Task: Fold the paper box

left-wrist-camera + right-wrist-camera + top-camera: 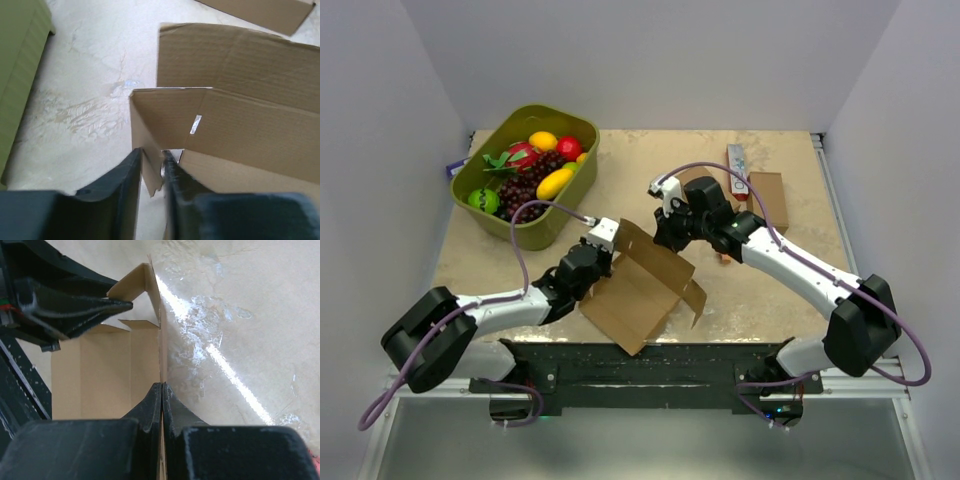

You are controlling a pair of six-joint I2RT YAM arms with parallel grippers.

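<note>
The paper box (640,290) lies half-folded at the table's front middle, its base flat and a long wall raised. My left gripper (609,260) is at the box's left end. In the left wrist view its jaws (150,161) stand narrowly apart astride a small upright side flap (150,170) of the box (240,125). The flap touches the left finger, and a sliver of table shows beside the right one. My right gripper (666,236) is near the middle of the raised wall's top edge. In the right wrist view it (162,386) is shut on that wall's thin edge (162,360).
A green bin (535,232) of toy fruit sits at the back left, and its side (20,75) shows in the left wrist view. A white-and-red carton (737,170) and a plain brown cardboard box (770,195) lie at the back right. The left arm's fingers (75,310) show in the right wrist view.
</note>
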